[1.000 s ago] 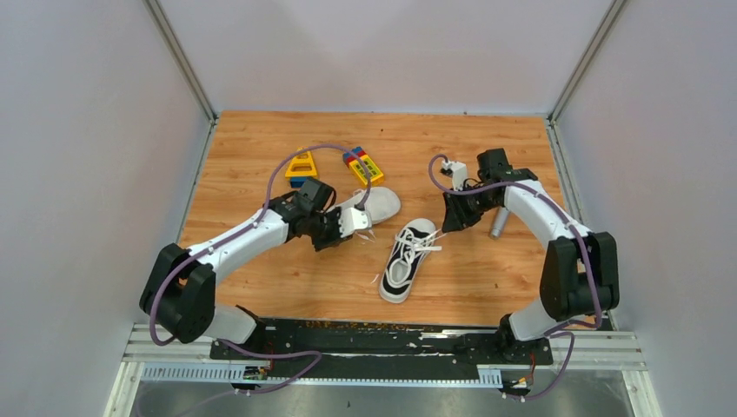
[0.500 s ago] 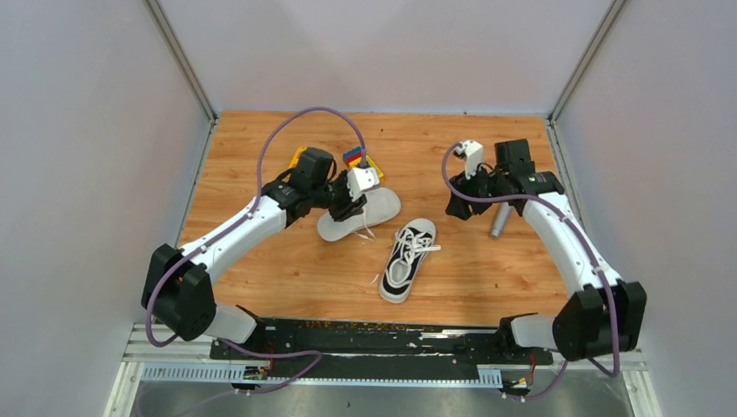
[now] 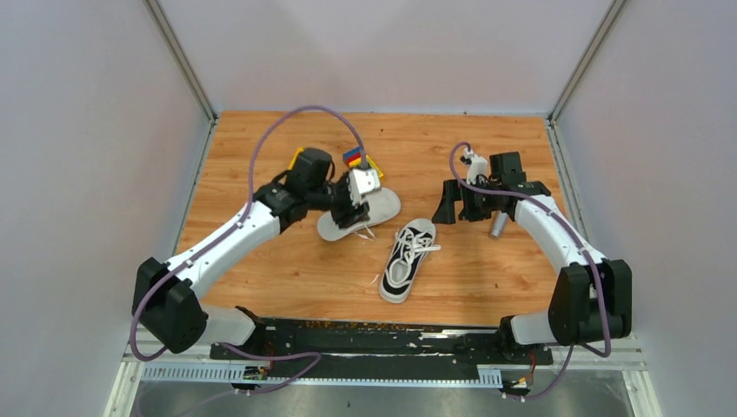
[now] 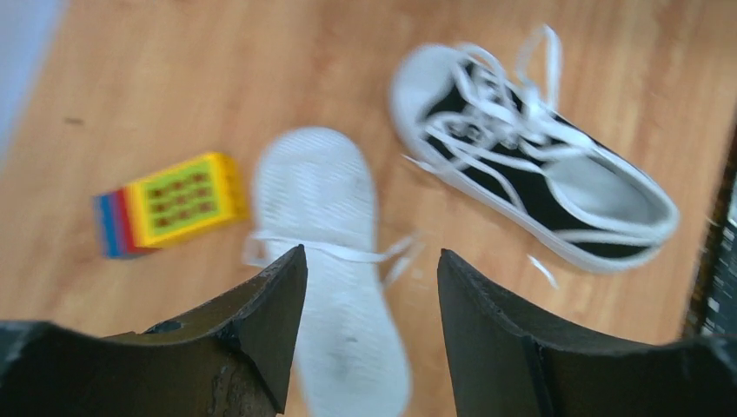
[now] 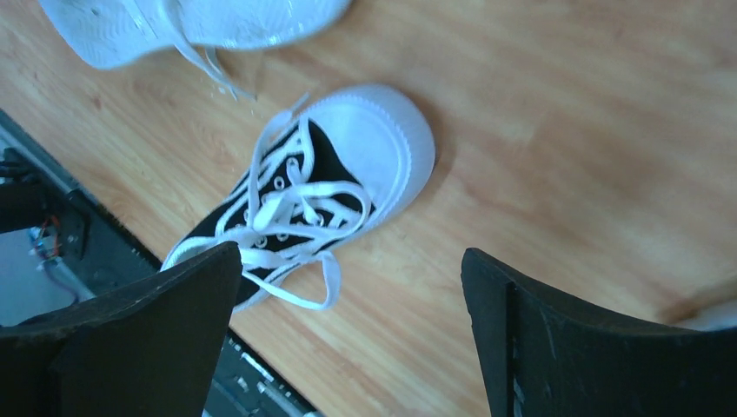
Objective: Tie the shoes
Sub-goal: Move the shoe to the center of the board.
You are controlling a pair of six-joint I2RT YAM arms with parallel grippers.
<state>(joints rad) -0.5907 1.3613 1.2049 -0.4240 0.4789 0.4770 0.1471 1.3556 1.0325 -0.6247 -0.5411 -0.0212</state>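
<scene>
Well, both claws stand wide apart and neither holds anything. The left claw (image 3: 355, 198) hangs directly above the overturned shoe (image 3: 382, 207), which lies sole-up toward the far side of the worktop (image 3: 261, 269), its long axis running crosswise and a little aslant. A loose lace (image 4: 322, 250) trails across the white sole, right between that claw's fingers in the wrist view. A toy block (image 4: 169, 204) sits just beside the shoe on the far side.

The upright shoe (image 3: 404, 261) lies nearer the arm bases, about midway between the two arms. Its long axis runs near to far, with the toe cap pointing away and slightly right. Its laces (image 5: 291, 208) look undone, the ends splayed off to the side. The right claw (image 3: 454, 201) hovers beyond that toe and off to the right, with the grey cylinder (image 3: 498, 226) close behind it.

To my eye the split is plain. The left arm is far nearer the sole-up shoe, which wants turning over before any tying. The right arm would have to come back toward the bases and inward to reach the laced shoe.
</scene>
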